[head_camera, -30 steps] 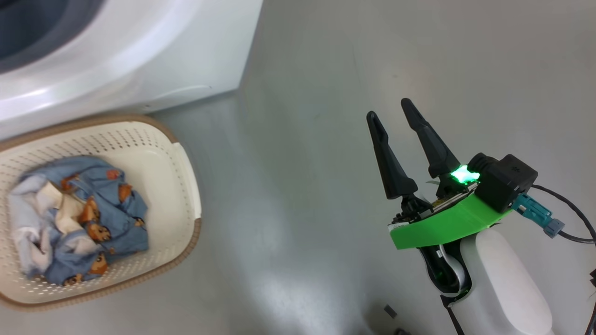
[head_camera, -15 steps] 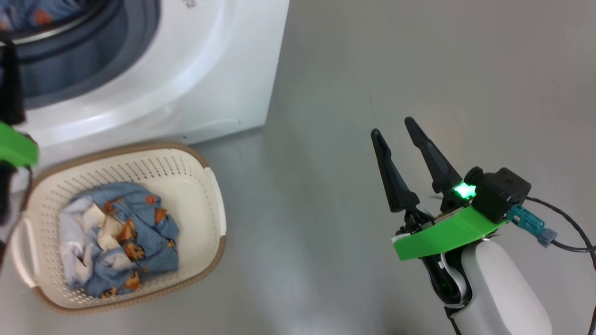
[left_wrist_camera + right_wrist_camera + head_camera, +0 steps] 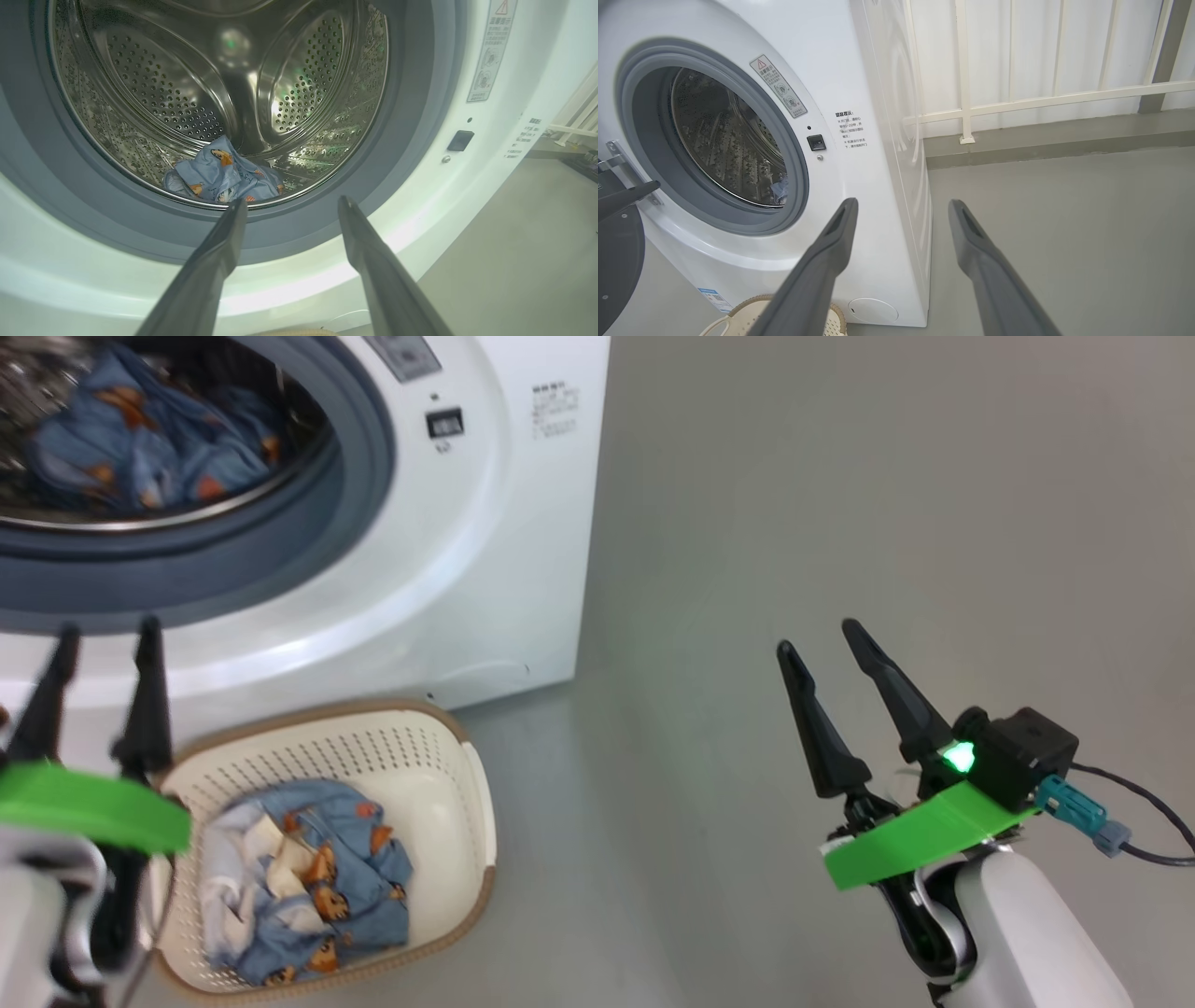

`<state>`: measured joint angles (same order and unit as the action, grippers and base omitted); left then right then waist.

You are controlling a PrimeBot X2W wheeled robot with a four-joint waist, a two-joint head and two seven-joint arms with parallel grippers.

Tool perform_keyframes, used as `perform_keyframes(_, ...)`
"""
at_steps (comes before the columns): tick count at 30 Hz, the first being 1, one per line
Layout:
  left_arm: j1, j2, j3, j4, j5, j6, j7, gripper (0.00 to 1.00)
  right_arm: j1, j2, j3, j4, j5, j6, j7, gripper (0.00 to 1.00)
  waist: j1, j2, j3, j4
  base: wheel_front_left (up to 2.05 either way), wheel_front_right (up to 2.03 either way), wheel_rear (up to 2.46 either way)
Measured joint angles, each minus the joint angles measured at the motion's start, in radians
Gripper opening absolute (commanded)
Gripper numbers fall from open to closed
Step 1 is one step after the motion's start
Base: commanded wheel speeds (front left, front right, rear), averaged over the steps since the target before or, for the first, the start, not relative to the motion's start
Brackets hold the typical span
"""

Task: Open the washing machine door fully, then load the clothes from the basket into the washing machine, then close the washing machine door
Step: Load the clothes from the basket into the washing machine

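Washing machine door [image 3: 616,261] open, one garment [image 3: 219,175] in drum [image 3: 154,93]; more clothes [image 3: 313,887] in basket [image 3: 478,803] just below the opening, short carry. Left jaws wide, empty, beside basket; right jaws wide, idle aside

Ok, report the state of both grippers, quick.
Left gripper: open, holding nothing.
Right gripper: open, holding nothing.

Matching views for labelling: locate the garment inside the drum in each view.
Head view: garment, top left, in the drum.
Left wrist view: centre, on the drum floor.
Right wrist view: blue sliver, drum's lower right.
Shared landmark: black latch socket.
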<state>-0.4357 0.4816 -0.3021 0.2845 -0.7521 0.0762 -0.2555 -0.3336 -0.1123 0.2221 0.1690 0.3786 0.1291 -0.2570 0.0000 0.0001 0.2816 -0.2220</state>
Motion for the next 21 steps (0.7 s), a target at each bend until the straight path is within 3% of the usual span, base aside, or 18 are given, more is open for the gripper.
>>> perform_keyframes(5, 0.109, -0.021, 0.033, -0.061, 0.013, 0.017, 0.000, 1.00, 0.026, -0.023, -0.005, 0.006, 0.001, 0.000, 0.000, 1.00, 0.0000, 0.0000, -0.055, 0.021, 0.00, 0.00, 0.00)
perform_keyframes(21, 0.337, -0.147, 0.106, -0.134, 0.105, 0.012, 0.000, 1.00, 0.114, -0.061, -0.004, 0.037, 0.011, 0.000, 0.000, 1.00, 0.0000, 0.0000, -0.203, 0.082, 0.00, 0.00, 0.00)
